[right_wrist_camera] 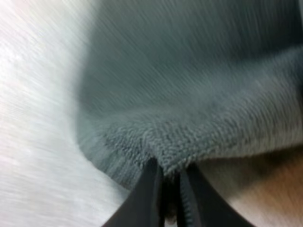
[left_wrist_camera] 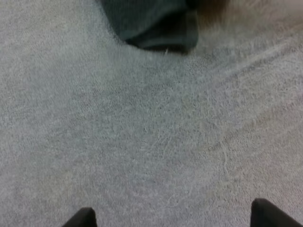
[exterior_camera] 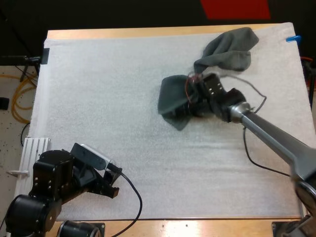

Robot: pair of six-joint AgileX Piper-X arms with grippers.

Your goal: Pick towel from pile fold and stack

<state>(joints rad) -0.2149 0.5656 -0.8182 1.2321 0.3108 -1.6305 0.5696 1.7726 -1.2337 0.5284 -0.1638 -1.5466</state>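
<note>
Overhead, a white mat [exterior_camera: 123, 98] covers most of a wooden table [exterior_camera: 148, 32]. My right arm reaches in from the right edge towards the middle of the mat, and the right gripper [exterior_camera: 185, 103] holds a dark grey-green towel [exterior_camera: 172, 101] that bunches up around its tip. From the right wrist, the right gripper [right_wrist_camera: 171, 189] has its two black fingers [right_wrist_camera: 147, 194] drawn almost together, pinching the thick folded edge of this held towel [right_wrist_camera: 199, 94] from both sides. That edge is raised slightly, with shadow under it, and pale mat [right_wrist_camera: 33, 142] lies beside it. A second, crumpled towel [exterior_camera: 229, 49] lies in a loose heap near the mat's far right corner. One trailing end comes down close to the right arm's wrist; whether it touches the held towel cannot be told. My left arm sits at the near left corner, well apart from both towels, with the left gripper [exterior_camera: 112, 186] high over bare mat. From the left wrist, the left gripper [left_wrist_camera: 173, 220] has its fingers [left_wrist_camera: 83, 218] spread wide with nothing but mat [left_wrist_camera: 142, 142] between them, and the held towel [left_wrist_camera: 156, 23] shows farther off.
</note>
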